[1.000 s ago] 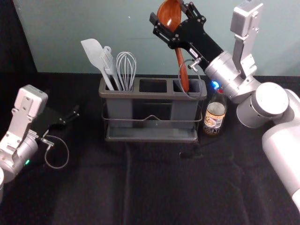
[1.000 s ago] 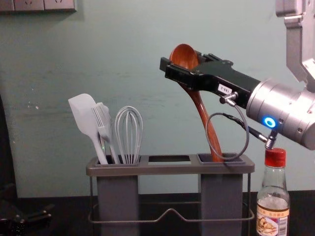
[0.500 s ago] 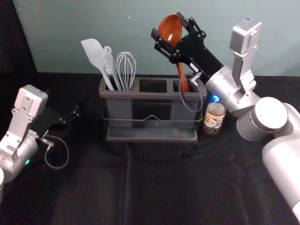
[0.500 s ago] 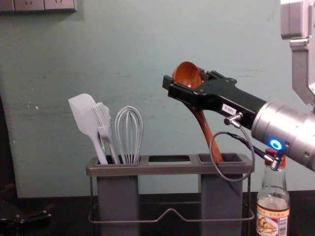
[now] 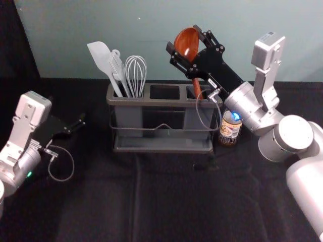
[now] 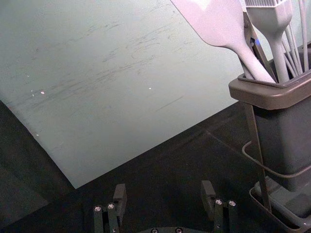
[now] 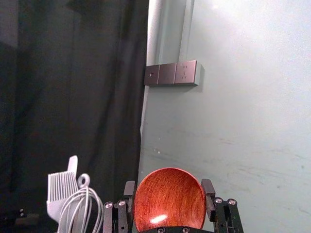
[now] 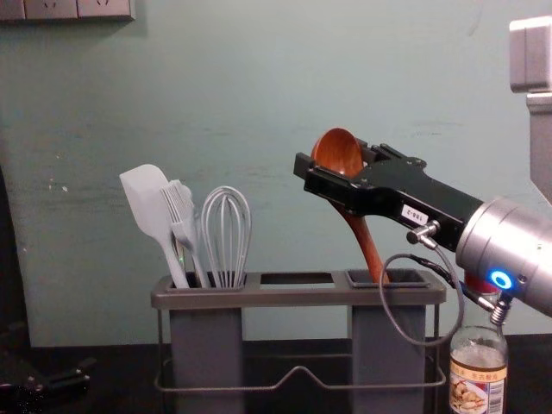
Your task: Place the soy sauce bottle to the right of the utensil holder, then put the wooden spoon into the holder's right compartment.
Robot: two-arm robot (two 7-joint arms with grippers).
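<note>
Bottle step looks done: red-capped glass soy sauce bottle (image 8: 479,354) is stood right of grey utensil holder (image 8: 297,298). Reddish-brown wooden spoon (image 8: 338,153) is tipped into right compartment (image 8: 412,279), bowl clasped by right gripper (image 7: 169,187); seating, release left. Left gripper (image 6: 164,187) is parked left, fingers spread.

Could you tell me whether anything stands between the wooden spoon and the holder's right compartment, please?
Nothing visible does: the right gripper holds the wooden spoon by its bowl, and the handle's lower end dips into the right compartment.
</note>
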